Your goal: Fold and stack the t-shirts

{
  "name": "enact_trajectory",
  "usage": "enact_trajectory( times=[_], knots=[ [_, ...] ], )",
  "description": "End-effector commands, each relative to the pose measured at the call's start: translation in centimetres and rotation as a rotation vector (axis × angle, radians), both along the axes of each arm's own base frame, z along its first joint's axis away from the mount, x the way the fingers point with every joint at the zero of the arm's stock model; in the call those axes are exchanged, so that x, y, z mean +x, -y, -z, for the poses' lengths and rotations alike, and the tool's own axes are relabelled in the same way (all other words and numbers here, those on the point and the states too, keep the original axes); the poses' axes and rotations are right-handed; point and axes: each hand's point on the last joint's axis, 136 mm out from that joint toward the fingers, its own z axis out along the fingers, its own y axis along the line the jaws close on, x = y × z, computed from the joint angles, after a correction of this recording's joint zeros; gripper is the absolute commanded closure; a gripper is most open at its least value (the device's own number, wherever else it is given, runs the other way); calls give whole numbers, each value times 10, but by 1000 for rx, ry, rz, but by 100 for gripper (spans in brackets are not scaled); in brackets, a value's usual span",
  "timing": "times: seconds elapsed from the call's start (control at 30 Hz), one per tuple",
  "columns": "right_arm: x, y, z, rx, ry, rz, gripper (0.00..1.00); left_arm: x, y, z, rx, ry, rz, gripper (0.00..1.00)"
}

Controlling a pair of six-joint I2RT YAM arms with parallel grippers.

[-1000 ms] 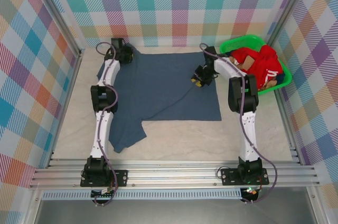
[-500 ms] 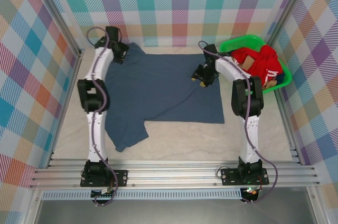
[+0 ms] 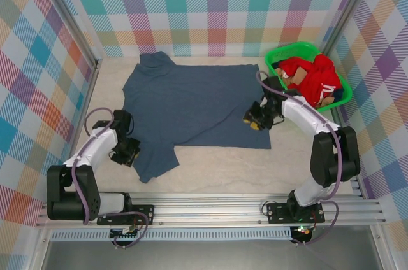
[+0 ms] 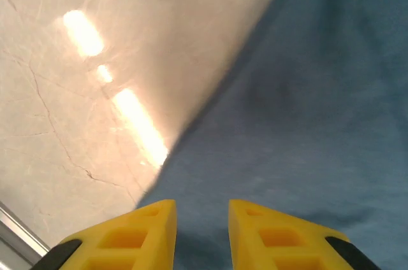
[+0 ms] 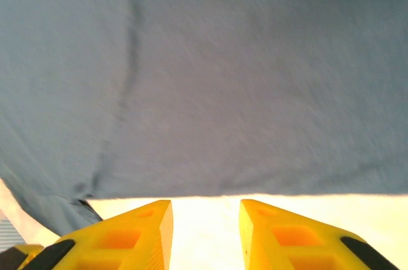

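A large slate-blue t-shirt (image 3: 191, 101) lies spread flat on the table, with one sleeve (image 3: 153, 165) pointing toward the near left. My left gripper (image 3: 129, 155) hovers low at that sleeve's left edge. In the left wrist view its yellow fingers (image 4: 146, 232) stand apart over the blue cloth (image 4: 299, 111), nothing between them. My right gripper (image 3: 253, 121) sits at the shirt's right side. Its fingers (image 5: 137, 232) are open over the blue cloth, inside the shirt's straight edge (image 5: 223, 123).
A green basket (image 3: 299, 47) at the back right holds a heap of red clothes (image 3: 315, 76). Checked walls close in the back and both sides. A metal rail (image 3: 210, 209) runs along the near edge. Bare table (image 3: 242, 168) lies in front of the shirt.
My left arm swung from the far left corner back to the near-left sleeve. The right gripper moved nearer and to the right along the shirt. Both grippers opened wider, then narrowed.
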Motion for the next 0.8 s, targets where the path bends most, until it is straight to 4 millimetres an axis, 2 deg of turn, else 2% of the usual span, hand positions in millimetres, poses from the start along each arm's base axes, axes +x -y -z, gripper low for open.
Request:
enact_trajectory(
  times=[0.0, 0.1, 0.17, 0.4, 0.47, 0.53, 0.6, 0.7, 0.77],
  knots=[
    [-25, -4, 7, 37, -40, -48, 68, 22, 4, 15, -35, 72, -23, 73],
    [-34, -1, 24, 16, -85, -56, 69, 25, -4, 28, 9, 29, -1, 74],
    [-35, 3, 32, -9, -96, -56, 69, 31, -14, 29, 63, 18, 36, 75],
    [-27, 11, 41, -76, -104, -51, 70, 76, -39, 11, 190, 68, 167, 75],
    [-26, 11, 41, -78, -105, -53, 70, 80, -40, 6, 192, 62, 184, 75],
    [-26, 11, 38, -79, -97, -57, 70, 75, -37, 0, 182, 52, 188, 72],
    [-26, 13, 32, -83, -78, -57, 70, 62, -36, -12, 192, 49, 193, 63],
    [-27, 13, 25, -79, -53, -65, 69, 33, -30, -26, 195, 38, 193, 59],
    [-30, 13, 19, -70, -40, -74, 68, 4, -19, -23, 155, -14, 189, 59]
  ],
)
